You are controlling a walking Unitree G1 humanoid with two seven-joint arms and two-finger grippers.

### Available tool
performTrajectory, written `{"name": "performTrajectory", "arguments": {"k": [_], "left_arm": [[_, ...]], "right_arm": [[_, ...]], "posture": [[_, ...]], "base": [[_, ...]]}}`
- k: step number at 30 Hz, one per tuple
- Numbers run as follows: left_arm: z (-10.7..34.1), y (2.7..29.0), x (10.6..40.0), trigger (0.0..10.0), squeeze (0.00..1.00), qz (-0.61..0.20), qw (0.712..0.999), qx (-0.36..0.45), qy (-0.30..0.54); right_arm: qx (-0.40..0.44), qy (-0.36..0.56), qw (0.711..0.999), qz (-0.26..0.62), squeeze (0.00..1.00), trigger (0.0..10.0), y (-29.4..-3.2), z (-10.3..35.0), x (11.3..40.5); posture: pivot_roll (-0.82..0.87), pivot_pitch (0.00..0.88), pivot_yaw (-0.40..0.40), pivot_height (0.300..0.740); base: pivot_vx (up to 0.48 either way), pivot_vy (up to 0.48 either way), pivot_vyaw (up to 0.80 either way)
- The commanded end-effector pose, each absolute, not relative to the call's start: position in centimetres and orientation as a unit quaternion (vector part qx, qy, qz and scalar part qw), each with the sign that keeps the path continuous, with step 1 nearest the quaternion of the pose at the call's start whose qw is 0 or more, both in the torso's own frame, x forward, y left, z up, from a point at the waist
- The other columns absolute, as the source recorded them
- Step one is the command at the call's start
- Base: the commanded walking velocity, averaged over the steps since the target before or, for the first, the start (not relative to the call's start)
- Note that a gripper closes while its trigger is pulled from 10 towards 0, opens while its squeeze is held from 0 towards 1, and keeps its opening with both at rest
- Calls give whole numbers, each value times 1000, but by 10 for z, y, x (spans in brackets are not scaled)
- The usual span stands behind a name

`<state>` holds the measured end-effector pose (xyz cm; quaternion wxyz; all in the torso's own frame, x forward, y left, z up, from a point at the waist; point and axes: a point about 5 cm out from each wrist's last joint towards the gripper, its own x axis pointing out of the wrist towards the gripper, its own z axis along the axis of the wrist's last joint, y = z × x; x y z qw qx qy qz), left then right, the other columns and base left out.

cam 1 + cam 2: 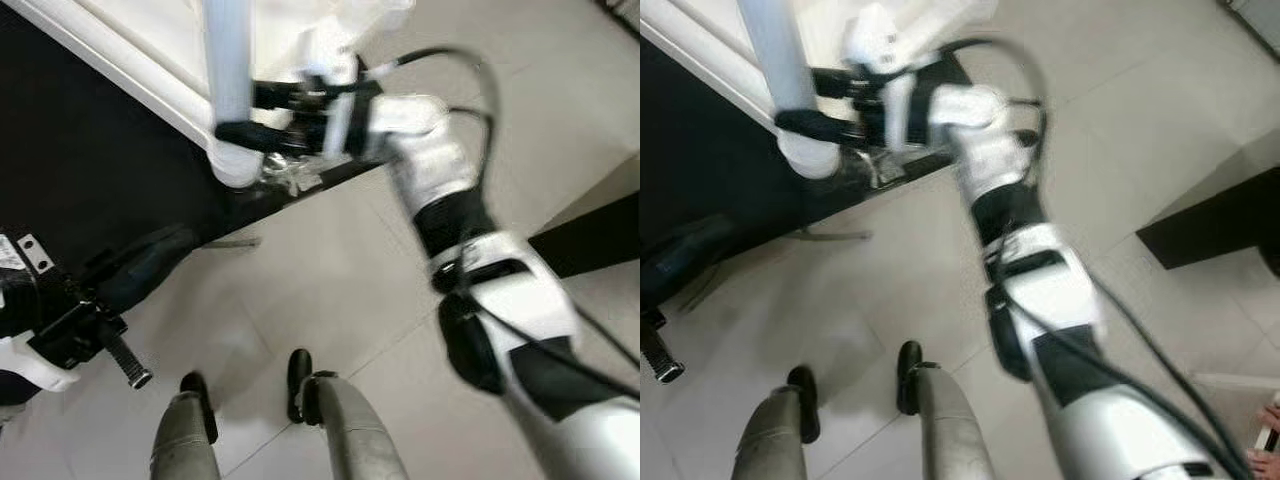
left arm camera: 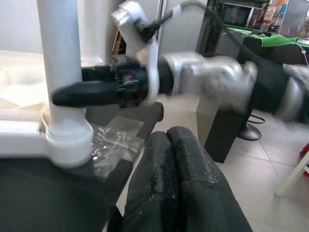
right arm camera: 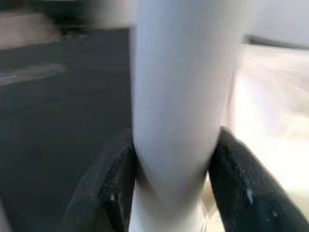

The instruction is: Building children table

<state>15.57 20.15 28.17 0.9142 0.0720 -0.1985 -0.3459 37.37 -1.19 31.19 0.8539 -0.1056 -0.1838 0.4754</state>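
The white children's tabletop [image 1: 140, 45] lies upside down on a black surface [image 1: 80, 160]. A white round leg [image 1: 228, 50] stands upright in its corner socket [image 1: 235, 168]. My right gripper [image 1: 232, 112] is shut on this leg just above the socket, one black finger on each side, as the right wrist view shows with the leg [image 3: 174, 96] between the fingers [image 3: 108, 188]. My left gripper [image 1: 170, 250] hangs to the left of the socket, off the leg. Its two fingers [image 2: 159, 183] press together with nothing between them.
A clear plastic bag of small hardware [image 2: 116, 140] lies by the socket at the black surface's edge. My own legs and feet [image 1: 300, 385] stand on the pale tiled floor below. A black block [image 1: 600, 235] sits on the right. A person's hands show at the lower right.
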Motion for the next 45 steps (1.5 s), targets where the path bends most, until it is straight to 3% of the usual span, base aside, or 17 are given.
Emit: {"name": "performTrajectory", "arguments": {"k": [1, 4, 15, 16, 18, 19, 20, 21, 22, 28, 30, 31, 32, 33, 34, 38, 45], "left_arm": [[280, 199, 154, 10000, 0, -354, 912, 75, -194], [282, 199, 156, 10000, 0, -355, 910, 71, -202], [281, 197, 159, 10000, 0, -362, 907, 70, -205], [282, 197, 159, 10000, 0, -362, 907, 71, -205], [282, 197, 159, 10000, 0, -362, 907, 71, -205], [283, 198, 159, 10000, 0, -362, 907, 71, -205], [282, 197, 159, 10000, 0, -363, 906, 71, -204], [282, 197, 159, 10000, 0, -363, 906, 71, -204], [282, 196, 159, 10000, 0, -365, 906, 70, -202], [281, 194, 160, 10000, 0, -367, 906, 68, -202], [281, 193, 160, 10000, 0, -367, 905, 68, -203], [281, 193, 160, 10000, 0, -366, 905, 67, -204], [281, 192, 159, 10000, 0, -365, 906, 67, -204], [281, 192, 159, 10000, 0, -365, 906, 67, -204], [281, 192, 157, 10000, 0, -363, 907, 67, -204], [280, 195, 154, 10000, 0, -350, 913, 72, -197], [283, 201, 149, 10000, 0, -323, 922, 88, -197]], "right_arm": [[-88, -101, 937, 324, 0, 0, -14, 262, 373], [-24, -89, 951, 294, 0, 0, 12, 248, 354], [-44, -128, 930, 342, 0, 0, 42, 271, 351], [-44, -124, 931, 339, 0, 5059, 45, 270, 348], [-44, -124, 931, 339, 0, 5059, 45, 270, 348], [-44, -121, 933, 336, 0, 10000, 46, 269, 345], [-35, -119, 932, 341, 169, 10000, 47, 270, 339], [-35, -119, 932, 341, 169, 10000, 47, 270, 339], [-20, -120, 927, 354, 1000, 10000, 49, 273, 334], [-3, -166, 891, 423, 1000, 10000, 40, 297, 342], [-3, -175, 882, 437, 894, 10000, 37, 301, 346], [-9, -176, 868, 465, 800, 10000, 33, 304, 349], [-27, -184, 839, 512, 290, 10000, 26, 309, 351], [-27, -184, 839, 512, 290, 10000, 26, 309, 351], [-41, -186, 810, 555, 0, 10000, 18, 312, 352], [-69, -188, 757, 622, 0, 10000, -4, 326, 360], [-82, -185, 742, 639, 0, 10000, -16, 336, 367]], "posture": [[174, 431, -199, 740], [169, 400, -174, 740], [174, 389, -182, 740], [176, 390, -180, 740], [176, 390, -180, 740], [176, 392, -179, 740], [173, 396, -179, 740], [173, 396, -179, 740], [173, 397, -180, 740], [168, 403, -186, 740], [169, 404, -188, 740], [170, 409, -192, 740], [173, 417, -198, 740], [173, 417, -198, 740], [174, 426, -204, 740], [190, 447, -215, 740], [226, 472, -232, 740]], "base": [[0, 0, 0], [0, 0, 0], [0, 0, 0], [0, 0, 0], [0, 0, 0], [0, 0, 0], [0, 0, 0], [0, 0, 0], [0, 0, 0], [0, 0, 0], [0, 0, 0], [0, 0, 0], [0, 0, 0], [0, 0, 0], [0, 0, 0], [0, 0, 0], [0, 0, 0]]}}
